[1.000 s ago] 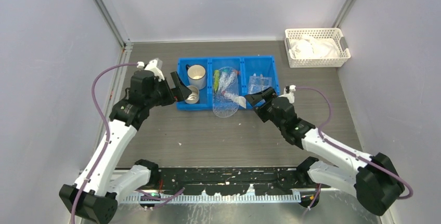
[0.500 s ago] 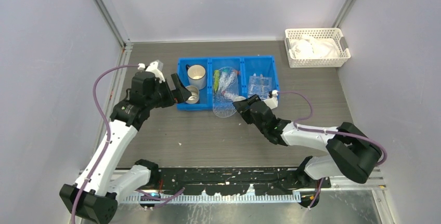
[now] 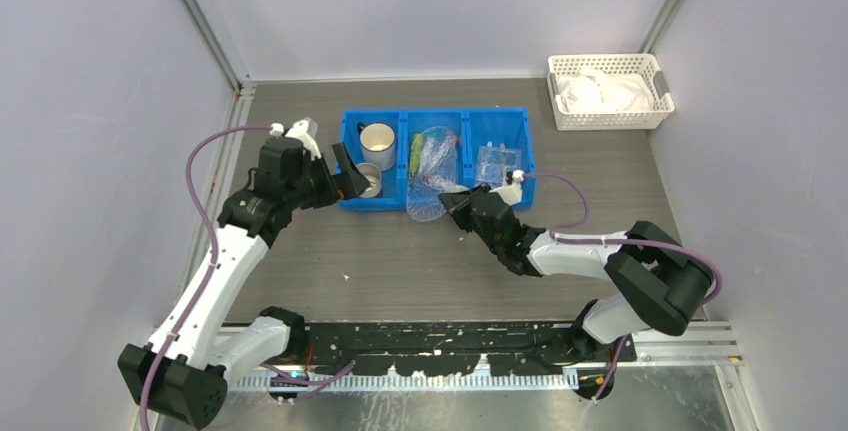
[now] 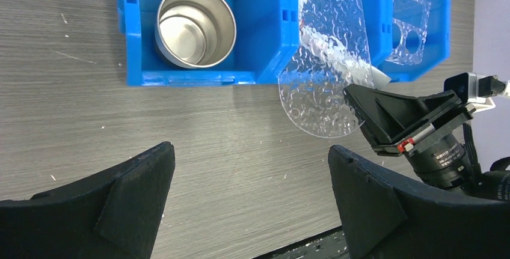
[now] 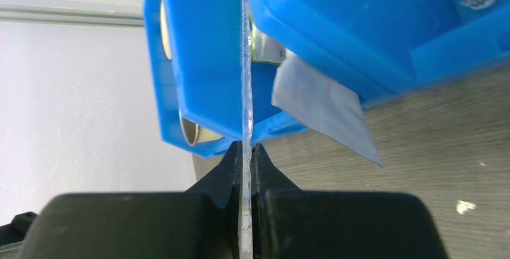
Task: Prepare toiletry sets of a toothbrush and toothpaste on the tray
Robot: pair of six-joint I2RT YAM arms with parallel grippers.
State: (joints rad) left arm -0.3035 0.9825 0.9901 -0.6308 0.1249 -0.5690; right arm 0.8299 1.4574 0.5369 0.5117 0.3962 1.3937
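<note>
- Right gripper is pinched tight on the near edge of the clear dimpled tray. The tray sticks out of the middle compartment of the blue bin and over its front wall. Only the thin rim sits between the fingers, so I'd expect a slanted pull to let it slide free.
- The toiletry sets lie in that middle compartment, under the tray. A whitish pointed flap, maybe one of the packets, pokes out over the front wall beside it. Dragging the tray could sweep packets onto the table.
- The tray touches the bin's wall. If it snags there, the pull could drag the whole bin along and jostle the metal cups in the left compartment.
- Left gripper hangs wide open with nothing in it, just in front of the left compartment. The two arms are near each other, so if both head for the middle compartment they could knock together.
- A holder with round holes sits in the right compartment. It is clear plastic on blue, so its edges are hard to pick out, and a grasp could land badly.
</note>
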